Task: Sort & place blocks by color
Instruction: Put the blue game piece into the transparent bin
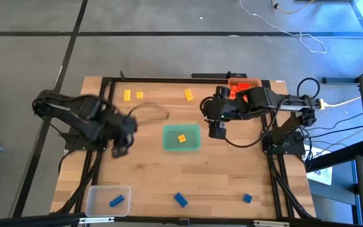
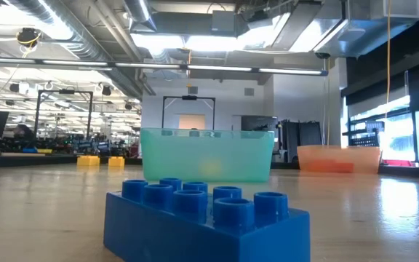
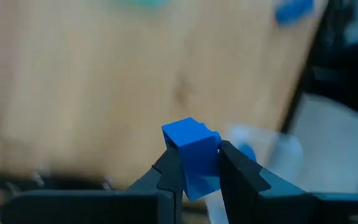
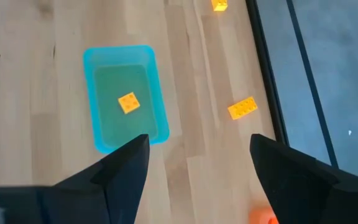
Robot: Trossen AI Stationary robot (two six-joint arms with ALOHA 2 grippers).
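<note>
My left gripper (image 1: 120,150) hangs over the table's left side, shut on a small blue block (image 3: 190,144). My right gripper (image 4: 197,155) is open above the wood just right of the green tray (image 1: 181,137), which holds one yellow block (image 1: 181,138). Three yellow blocks (image 1: 126,95) (image 1: 139,94) (image 1: 188,95) lie flat near the far edge. Two blue blocks (image 1: 180,200) (image 1: 247,198) lie by the near edge. The clear tray (image 1: 108,200) holds a blue block (image 1: 116,201). The orange tray (image 1: 241,85) holds orange-red blocks. My left gripper pinches the blue block by two opposite side faces (image 3: 207,158), one finger (image 3: 169,171) on each side. The block's upper part stands out past the fingertips. It is lifted clear of the table.
In the low view a blue block (image 2: 202,218) fills the foreground, with the green tray (image 2: 208,154) behind it, the orange tray (image 2: 337,158) to its right and two yellow blocks (image 2: 88,161) to its left. Black frame rails run along the table's sides. Bare wood lies between the trays.
</note>
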